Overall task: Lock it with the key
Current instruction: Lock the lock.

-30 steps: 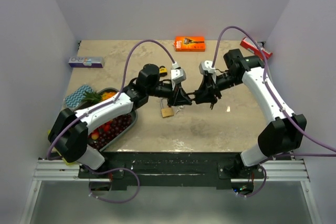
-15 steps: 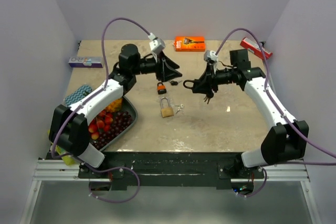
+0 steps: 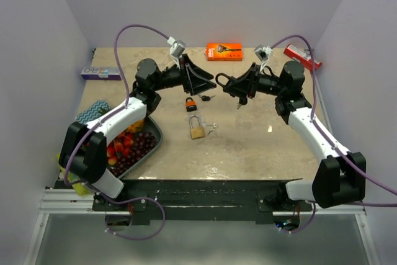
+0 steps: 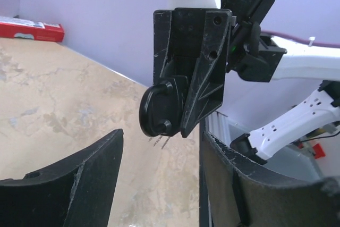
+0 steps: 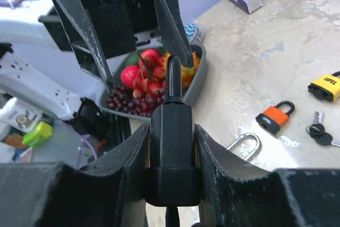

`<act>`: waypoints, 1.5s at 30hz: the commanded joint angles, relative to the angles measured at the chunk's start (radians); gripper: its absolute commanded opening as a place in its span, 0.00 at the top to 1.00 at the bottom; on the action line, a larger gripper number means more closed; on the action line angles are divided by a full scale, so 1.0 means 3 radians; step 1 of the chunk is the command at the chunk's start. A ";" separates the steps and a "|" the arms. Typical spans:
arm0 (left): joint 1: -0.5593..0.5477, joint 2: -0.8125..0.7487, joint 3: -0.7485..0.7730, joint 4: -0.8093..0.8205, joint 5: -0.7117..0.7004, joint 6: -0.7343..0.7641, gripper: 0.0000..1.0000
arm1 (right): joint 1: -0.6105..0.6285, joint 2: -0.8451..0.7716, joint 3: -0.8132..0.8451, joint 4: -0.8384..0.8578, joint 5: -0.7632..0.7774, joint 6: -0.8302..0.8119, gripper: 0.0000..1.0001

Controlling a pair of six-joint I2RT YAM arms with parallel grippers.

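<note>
Padlock (image 5: 171, 158), black, sits clenched in the right gripper (image 5: 171, 134), raised over the table (image 3: 267, 147) at upper centre of the top view, with thin keys (image 4: 160, 141) dangling beneath. The left gripper (image 4: 161, 163) faces it, jaws spread and released. A brass padlock (image 3: 197, 131) lies below an orange padlock (image 3: 190, 104).
</note>
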 commanded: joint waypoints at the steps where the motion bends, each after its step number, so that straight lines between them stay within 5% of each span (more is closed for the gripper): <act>1: -0.0088 0.0063 -0.0068 0.0850 0.0006 -0.0534 0.36 | 0.0021 -0.0149 -0.0063 0.0975 0.0176 0.0812 1.00; 16: -0.0241 0.0354 0.0157 0.1183 -0.0372 -0.0943 0.64 | 0.0251 -0.0179 -0.0115 0.1217 0.0360 0.0982 1.00; 19: -0.0267 0.0375 0.0178 0.1234 -0.0403 -0.0989 0.74 | 0.0271 -0.0164 -0.0130 0.1222 0.0391 0.0972 1.00; 22: -0.0272 0.0380 0.0173 0.1270 -0.0403 -0.1015 1.00 | 0.0276 -0.0128 -0.0130 0.1171 0.0376 0.0952 1.00; 25: -0.0206 0.0349 0.0152 0.1224 -0.0378 -0.1010 1.00 | 0.0276 -0.0113 -0.0049 0.0775 0.0263 0.0692 0.83; 26: -0.0145 0.0339 0.0147 0.1199 -0.0382 -0.1005 1.00 | 0.0271 -0.0118 -0.0018 0.0635 0.0243 0.0589 0.64; 27: -0.0109 0.0329 0.0147 0.1183 -0.0367 -0.0969 1.00 | 0.0266 -0.0128 0.0033 0.0502 0.0207 0.0396 0.55; 31: 0.0034 0.0288 0.0152 0.1122 -0.0168 -0.0907 1.00 | 0.0210 -0.0154 0.0187 -0.0386 0.0141 -0.0188 0.34; 37: 0.0121 0.0176 0.0050 0.1096 0.0047 -0.0892 1.00 | -0.0015 -0.0093 0.0386 -0.1256 0.0038 -0.0939 0.26; 45: 0.0127 0.0099 -0.0032 0.1096 0.0083 -0.0897 1.00 | -0.0041 -0.0016 0.0453 -0.1565 -0.0054 -0.1467 0.46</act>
